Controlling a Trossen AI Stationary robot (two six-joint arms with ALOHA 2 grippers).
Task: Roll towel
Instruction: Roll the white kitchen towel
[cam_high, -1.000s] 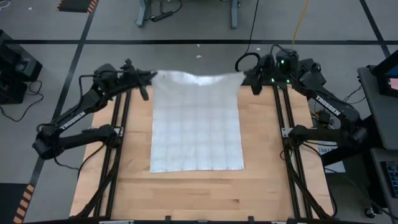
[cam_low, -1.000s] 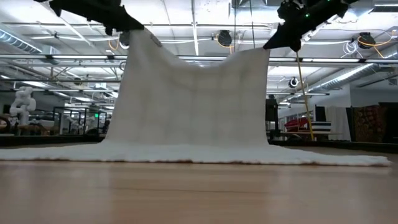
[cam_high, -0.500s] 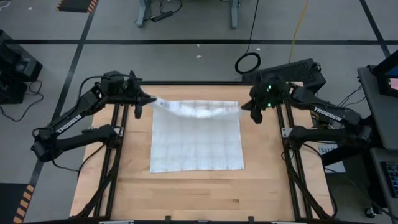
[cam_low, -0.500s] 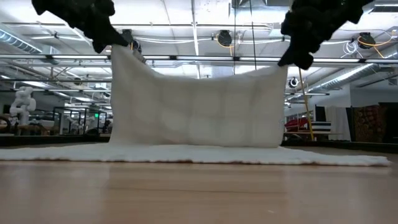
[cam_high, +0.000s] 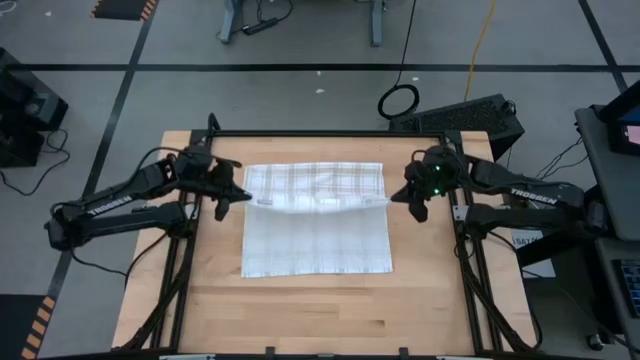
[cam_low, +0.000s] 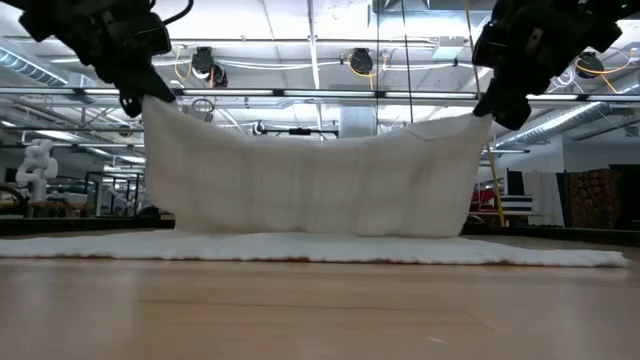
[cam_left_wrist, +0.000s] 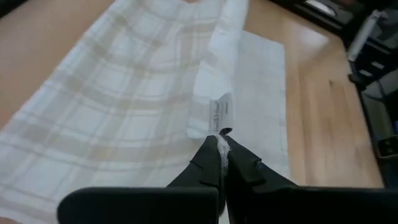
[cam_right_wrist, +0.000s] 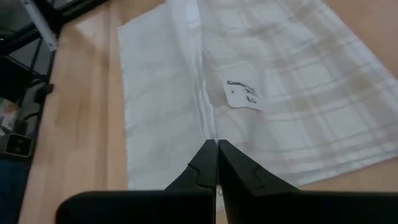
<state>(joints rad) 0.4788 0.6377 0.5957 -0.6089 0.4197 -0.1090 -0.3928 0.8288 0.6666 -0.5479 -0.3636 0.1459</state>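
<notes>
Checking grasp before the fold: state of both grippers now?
Left gripper: closed, pinching the towel at its left corner.
Right gripper: closed, pinching the towel's right corner.

One white thin cloth towel with a grey-tan plaid grid (cam_high: 318, 235) lies on one pale wooden table (cam_high: 300, 315). Two dark robot arms stand either side of that towel, one left end effector (cam_high: 243, 196) and one right end effector (cam_high: 398, 194). Two small white tags (cam_right_wrist: 242, 94) show on the towel.
</notes>
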